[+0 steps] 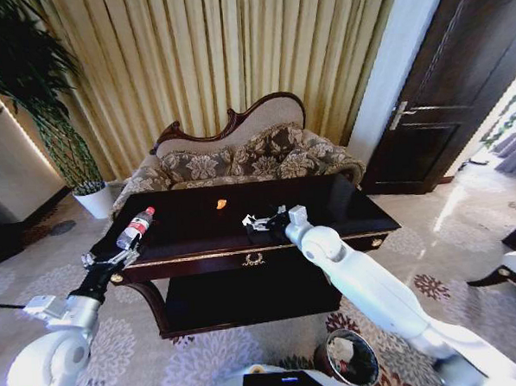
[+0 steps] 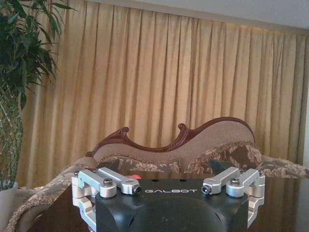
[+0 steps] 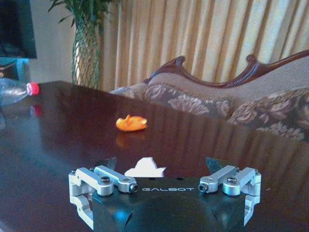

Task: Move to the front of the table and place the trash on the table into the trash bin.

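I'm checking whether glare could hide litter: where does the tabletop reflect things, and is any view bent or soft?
Head view: straight door and wall edges bow outward, and the table stays dark with little glare. Right wrist view: the glossy top mirrors the orange piece and the bottle cap; the white paper scrap stands out. Left wrist view: soft, with even lighting.

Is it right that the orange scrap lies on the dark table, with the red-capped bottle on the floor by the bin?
Not quite. The orange scrap does lie on the table, but the bottle also rests on the table, near its left edge by the left gripper, far from the bin. The head view shows it.
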Available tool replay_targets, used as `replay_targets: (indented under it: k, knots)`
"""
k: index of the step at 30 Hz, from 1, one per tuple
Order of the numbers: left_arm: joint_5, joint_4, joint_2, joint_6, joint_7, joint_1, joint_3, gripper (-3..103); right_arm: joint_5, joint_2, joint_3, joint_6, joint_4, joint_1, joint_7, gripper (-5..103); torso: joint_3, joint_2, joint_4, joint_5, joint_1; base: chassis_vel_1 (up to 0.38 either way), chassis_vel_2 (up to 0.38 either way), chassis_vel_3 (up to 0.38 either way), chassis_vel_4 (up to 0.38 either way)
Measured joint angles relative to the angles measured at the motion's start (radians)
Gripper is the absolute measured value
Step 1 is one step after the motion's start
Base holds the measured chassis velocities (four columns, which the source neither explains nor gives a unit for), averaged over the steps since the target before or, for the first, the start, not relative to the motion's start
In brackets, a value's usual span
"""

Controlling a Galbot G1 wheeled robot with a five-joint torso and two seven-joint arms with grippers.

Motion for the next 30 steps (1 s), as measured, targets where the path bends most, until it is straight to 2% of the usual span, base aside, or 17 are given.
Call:
replay_targets:
  k: [11, 12, 13, 14, 16, 17, 19, 20, 22, 23, 24, 25, 26, 27, 30]
  knots:
    - [0.003, -0.001, -0.009, 0.000, -0.001, 0.005, -0.001, 100, 0.043, 0.017, -0.029, -0.017, -0.035, 0.004, 0.000, 100, 0.000, 0.000, -0.0001, 0.0000, 0.000, 0.000, 0.000, 0.000, 0.000]
    - [0.003, -0.002, -0.010, 0.000, -0.001, 0.005, -0.001, 100, 0.044, 0.018, -0.029, -0.017, -0.038, 0.004, 0.000, 102, 0.000, 0.000, -0.0001, 0.0001, 0.000, 0.000, 0.000, 0.000, 0.000]
    - [0.003, -0.003, -0.010, -0.001, -0.001, 0.005, 0.000, 100, 0.045, 0.019, -0.028, -0.015, -0.038, 0.003, 0.000, 98, 0.000, 0.000, -0.0001, 0.0000, 0.000, 0.000, 0.000, 0.000, 0.000]
    - [0.003, -0.003, -0.010, -0.001, -0.001, 0.005, 0.000, 100, 0.045, 0.019, -0.028, -0.015, -0.038, 0.003, 0.000, 98, 0.000, 0.000, -0.0001, 0.0000, 0.000, 0.000, 0.000, 0.000, 0.000]
    - [0.003, -0.003, -0.010, -0.001, -0.003, 0.006, 0.000, 100, 0.045, 0.020, -0.025, -0.013, -0.038, -0.002, 0.000, 88, 0.000, 0.000, -0.0001, 0.0001, 0.000, 0.000, 0.000, 0.000, 0.000]
    - [0.003, -0.003, -0.010, -0.001, -0.003, 0.006, 0.000, 100, 0.045, 0.020, -0.025, -0.013, -0.038, -0.002, 0.000, 88, 0.000, 0.000, -0.0001, 0.0001, 0.000, 0.000, 0.000, 0.000, 0.000]
    - [0.002, -0.003, -0.009, -0.002, -0.006, 0.007, 0.000, 100, 0.045, 0.018, -0.020, -0.010, -0.037, -0.007, 0.000, 78, 0.000, 0.000, -0.0001, 0.0001, 0.000, 0.000, 0.000, 0.000, 0.000]
    - [0.002, -0.003, -0.009, -0.002, -0.006, 0.007, 0.000, 100, 0.045, 0.018, -0.020, -0.010, -0.037, -0.007, 0.000, 78, 0.000, 0.000, -0.0001, 0.0001, 0.000, 0.000, 0.000, 0.000, 0.000]
    - [0.002, -0.003, -0.009, -0.003, -0.006, 0.008, -0.001, 100, 0.046, 0.016, -0.016, -0.009, -0.031, -0.010, 0.000, 66, 0.000, 0.000, -0.0001, 0.0001, 0.000, 0.000, 0.000, 0.000, 0.000]
    - [0.002, -0.003, -0.009, -0.003, -0.006, 0.008, -0.001, 100, 0.046, 0.016, -0.016, -0.009, -0.031, -0.010, 0.000, 66, 0.000, 0.000, -0.0001, 0.0001, 0.000, 0.000, 0.000, 0.000, 0.000]
    - [0.002, -0.003, -0.010, -0.004, -0.006, 0.009, -0.001, 100, 0.046, 0.015, -0.014, -0.009, -0.029, -0.010, 0.000, 56, 0.000, 0.000, 0.0000, 0.0001, 0.000, 0.000, 0.000, 0.000, 0.000]
    - [0.002, -0.003, -0.010, -0.004, -0.006, 0.009, -0.001, 100, 0.046, 0.015, -0.013, -0.009, -0.028, -0.011, 0.000, 56, 0.000, 0.000, 0.0000, 0.0001, 0.000, 0.000, 0.000, 0.000, 0.000]
    - [0.002, -0.003, -0.010, -0.005, -0.007, 0.009, -0.002, 100, 0.046, 0.015, -0.011, -0.009, -0.027, -0.011, 0.000, 50, 0.000, 0.000, -0.0001, 0.0001, 0.000, 0.000, 0.000, 0.000, 0.000]
    - [0.002, -0.003, -0.010, -0.005, -0.007, 0.009, -0.002, 100, 0.046, 0.015, -0.011, -0.009, -0.027, -0.011, 0.000, 50, 0.000, 0.000, -0.0001, 0.0001, 0.000, 0.000, 0.000, 0.000, 0.000]
    - [0.001, -0.003, -0.009, -0.005, -0.007, 0.009, -0.003, 100, 0.044, 0.014, -0.007, -0.008, -0.026, -0.015, 0.000, 40, 0.000, 0.000, 0.0000, 0.0000, 0.000, 0.000, 0.000, 0.000, 0.000]
